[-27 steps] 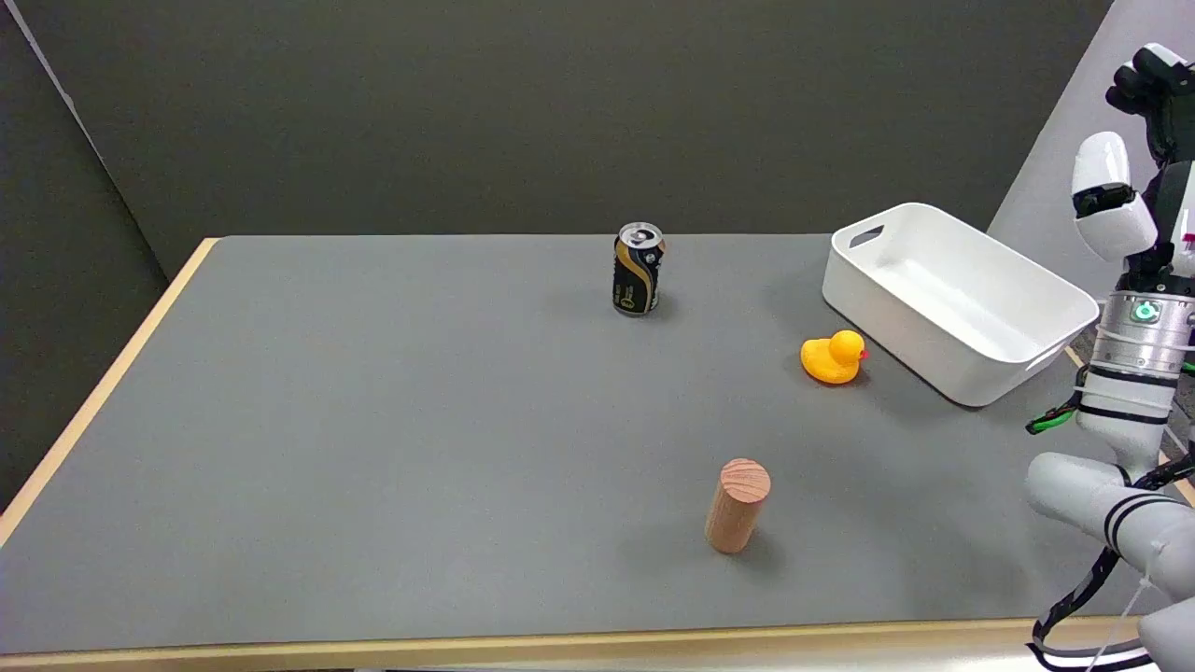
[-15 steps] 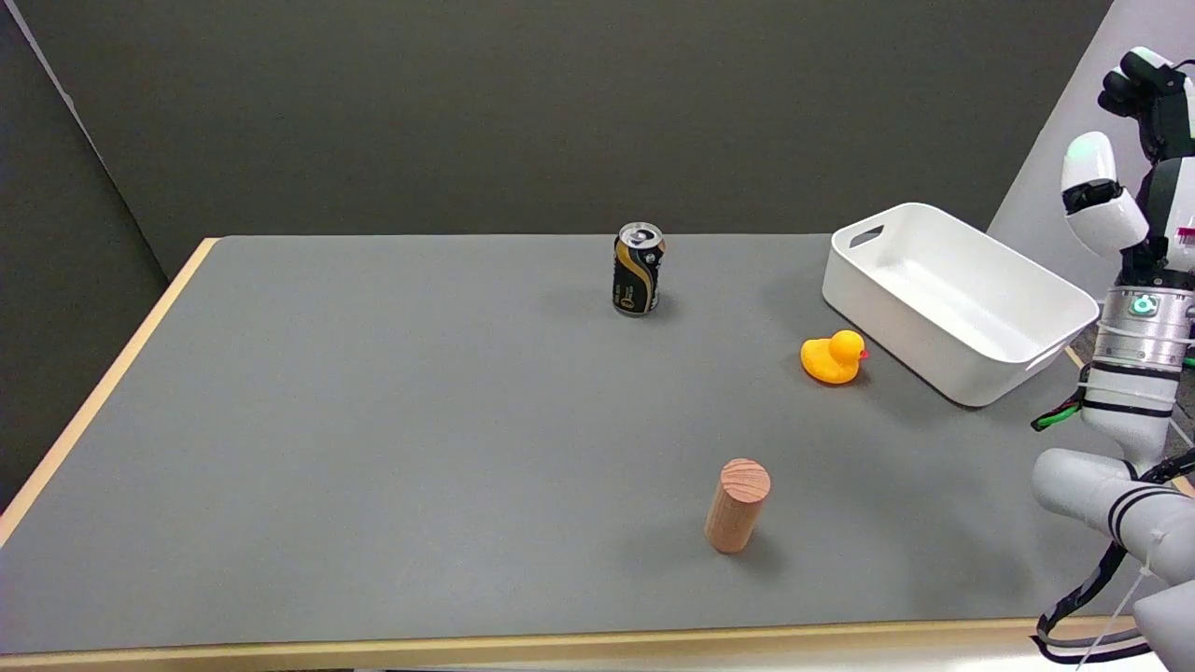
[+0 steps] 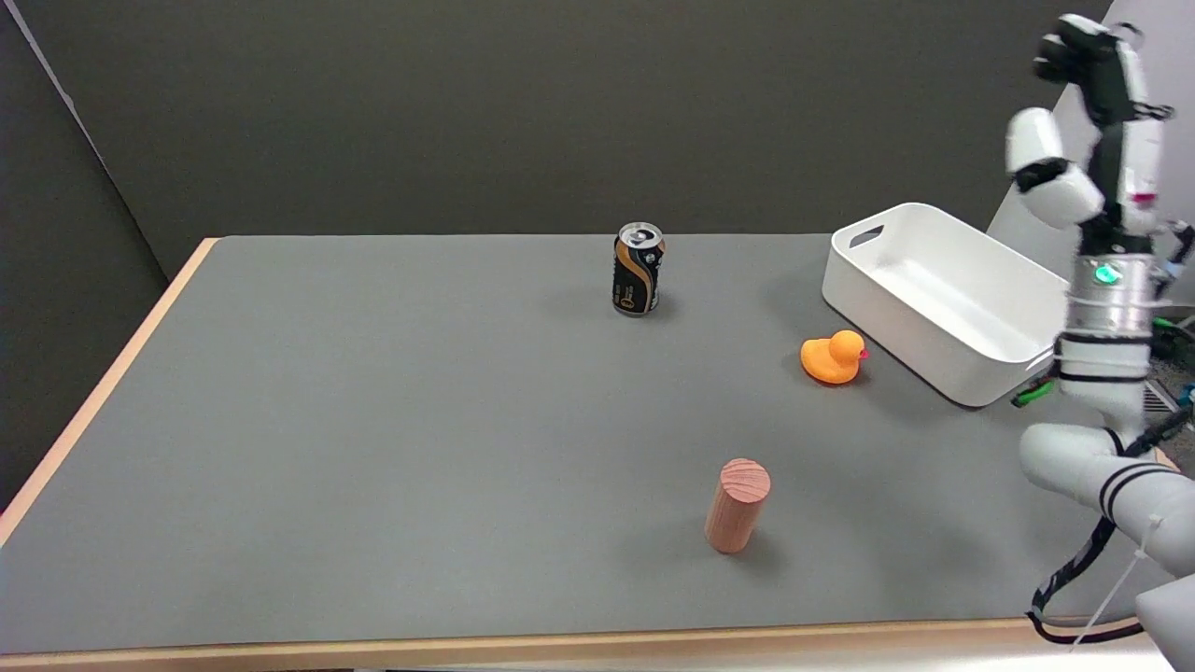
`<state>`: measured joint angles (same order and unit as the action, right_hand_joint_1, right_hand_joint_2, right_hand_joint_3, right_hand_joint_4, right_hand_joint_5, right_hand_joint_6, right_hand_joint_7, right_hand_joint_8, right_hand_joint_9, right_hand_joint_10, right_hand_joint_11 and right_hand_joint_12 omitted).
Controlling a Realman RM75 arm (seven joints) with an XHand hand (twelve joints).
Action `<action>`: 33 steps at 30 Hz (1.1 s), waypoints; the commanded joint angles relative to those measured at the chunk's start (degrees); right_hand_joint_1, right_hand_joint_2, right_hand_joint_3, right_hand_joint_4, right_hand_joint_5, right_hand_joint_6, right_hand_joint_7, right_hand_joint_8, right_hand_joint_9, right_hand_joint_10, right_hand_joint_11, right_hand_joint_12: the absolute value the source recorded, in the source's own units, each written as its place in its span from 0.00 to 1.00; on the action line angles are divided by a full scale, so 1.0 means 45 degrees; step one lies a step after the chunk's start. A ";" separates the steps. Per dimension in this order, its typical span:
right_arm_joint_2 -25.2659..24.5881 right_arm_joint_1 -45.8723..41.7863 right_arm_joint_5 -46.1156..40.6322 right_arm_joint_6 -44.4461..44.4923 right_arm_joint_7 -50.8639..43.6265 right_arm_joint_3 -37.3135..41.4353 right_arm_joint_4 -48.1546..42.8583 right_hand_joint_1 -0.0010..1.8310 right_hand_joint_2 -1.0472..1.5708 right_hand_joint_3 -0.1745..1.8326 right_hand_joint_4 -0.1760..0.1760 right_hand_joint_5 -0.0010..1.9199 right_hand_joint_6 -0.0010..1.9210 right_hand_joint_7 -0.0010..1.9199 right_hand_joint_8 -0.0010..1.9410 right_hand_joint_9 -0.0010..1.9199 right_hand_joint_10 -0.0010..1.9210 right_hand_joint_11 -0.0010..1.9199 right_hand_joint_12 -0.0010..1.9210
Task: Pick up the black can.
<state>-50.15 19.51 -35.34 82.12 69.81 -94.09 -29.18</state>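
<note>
A black can point(image 3: 639, 270) with gold stripes and a silver top stands upright on the grey table point(image 3: 373, 420), near its far edge. My right hand point(image 3: 1088, 121) is raised high in the air at the picture's upper right, over the right end of the white bin, far from the can. Nothing is in it, and its fingers point upward and stand apart.
A white bin point(image 3: 952, 299) sits at the table's far right. A yellow rubber duck point(image 3: 833, 358) lies just left of the bin. A wooden cylinder point(image 3: 738, 505) stands upright near the front, right of centre. My right forearm point(image 3: 1106, 373) rises along the table's right edge.
My right arm has swung left and upward, carrying the hand higher and inward over the bin's right end. The can, duck, cylinder and bin have stayed put.
</note>
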 commanded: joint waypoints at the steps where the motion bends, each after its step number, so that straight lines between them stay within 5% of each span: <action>1: -0.0425 0.1909 0.4727 -0.6632 -0.3432 -0.2703 -0.5534 0.25 0.67 0.59 0.68 0.13 0.27 0.21 0.24 0.17 0.40 0.03 0.56; 17: -0.3113 0.4687 0.6431 -1.2899 -0.5929 -0.6182 -0.5872 0.24 0.66 0.58 0.68 0.13 0.27 0.20 0.24 0.16 0.39 0.03 0.56; 33: -0.2971 0.4669 0.6656 -1.5394 -0.5964 -0.6448 -0.5624 0.23 0.66 0.58 0.68 0.14 0.28 0.20 0.24 0.15 0.38 0.03 0.56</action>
<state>-61.56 37.02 -9.58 27.62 46.52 -118.39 -53.13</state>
